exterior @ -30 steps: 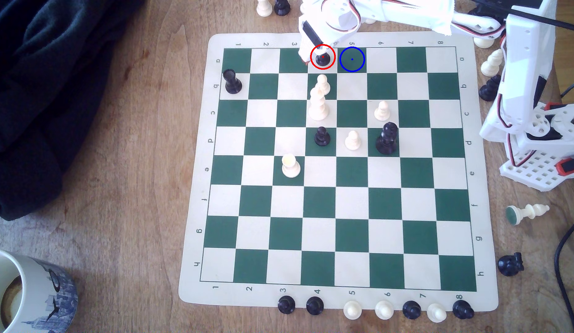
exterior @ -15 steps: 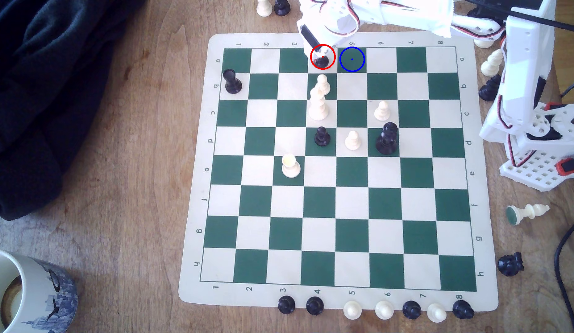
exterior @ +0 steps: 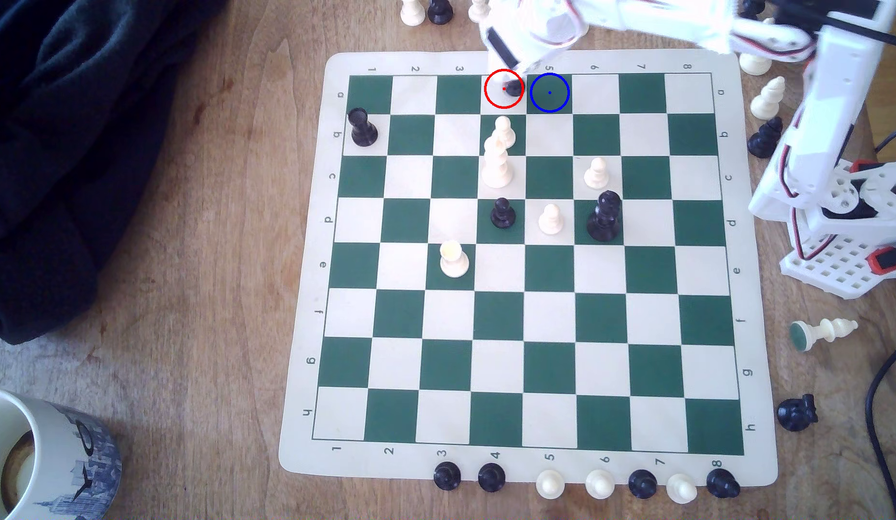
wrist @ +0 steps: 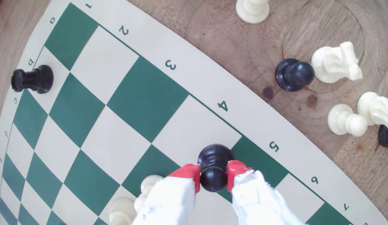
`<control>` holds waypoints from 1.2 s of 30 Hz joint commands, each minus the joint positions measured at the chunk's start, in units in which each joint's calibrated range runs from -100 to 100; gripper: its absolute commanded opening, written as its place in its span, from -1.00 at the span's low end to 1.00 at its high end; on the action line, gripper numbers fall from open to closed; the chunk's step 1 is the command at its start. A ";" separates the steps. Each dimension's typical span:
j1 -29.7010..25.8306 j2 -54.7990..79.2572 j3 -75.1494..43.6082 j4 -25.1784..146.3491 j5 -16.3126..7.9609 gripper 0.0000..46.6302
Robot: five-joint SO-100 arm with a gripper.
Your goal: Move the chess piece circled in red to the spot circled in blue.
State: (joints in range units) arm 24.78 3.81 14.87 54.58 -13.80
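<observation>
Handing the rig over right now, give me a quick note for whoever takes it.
Gripper: shut on the small glossy black pawn, red-tipped fingers either side of its neck.
Pawn: over the right part of the red-ringed cream square in the exterior view, toward the blue-ringed dark green square. Cannot tell whether it is lifted or touching the board.
Done: grasp.
Left: carry the pawn onto the blue-ringed square beside it, set it upright, release, retreat.
</observation>
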 commanded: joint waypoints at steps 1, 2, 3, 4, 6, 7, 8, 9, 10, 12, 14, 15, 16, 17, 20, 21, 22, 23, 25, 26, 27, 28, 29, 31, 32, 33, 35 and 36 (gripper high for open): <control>0.92 -12.47 5.53 -1.43 0.59 -0.97; 0.99 -13.07 6.44 -1.51 0.68 -0.97; 1.07 -13.66 7.53 -1.76 0.73 -0.97; 1.15 -14.25 8.43 -2.00 0.83 -0.97; 1.31 -14.93 10.79 -2.66 1.03 -0.97; 1.38 -14.93 11.52 -3.07 1.12 -0.97; 1.46 -14.93 12.24 -3.48 1.22 -0.98; 1.54 -14.93 12.97 -3.97 1.27 -0.98; 1.70 -14.93 13.87 -4.54 1.37 -0.98; 1.85 -14.76 14.78 -5.11 1.47 -0.98; 2.56 -13.91 14.96 -5.69 1.61 -0.98; 2.71 -13.66 15.05 -5.93 1.66 -0.98; 2.95 -13.49 15.05 -6.18 1.66 -0.98; 3.03 -13.32 15.05 -6.34 1.71 -0.98; 3.26 -12.81 15.05 -6.59 1.81 -0.98; 3.11 -12.64 15.14 -6.67 1.81 -0.98; 2.87 -12.56 15.41 -6.67 1.81 -0.98; 2.40 -12.47 16.05 -7.08 1.81 -0.98; 2.09 -12.30 16.23 -7.16 1.66 -0.98; 1.93 -12.22 16.23 -7.24 1.56 -0.98; 1.85 -11.79 16.23 -7.41 1.61 -0.98; 1.85 -11.71 16.23 -7.41 1.66 -0.98; 1.85 -11.54 16.23 -7.41 1.71 -0.98; 1.85 -11.28 16.23 -7.49 1.71 -0.98; 1.85 -11.03 16.23 -7.57 1.76 -0.97; 1.85 -10.86 16.23 -7.65 1.76 -0.97; 1.85 -10.52 16.23 -7.73 1.76 -0.97; 1.85 -10.26 16.23 -7.73 1.76 -0.97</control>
State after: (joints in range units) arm 26.77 -5.74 31.95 47.33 -12.04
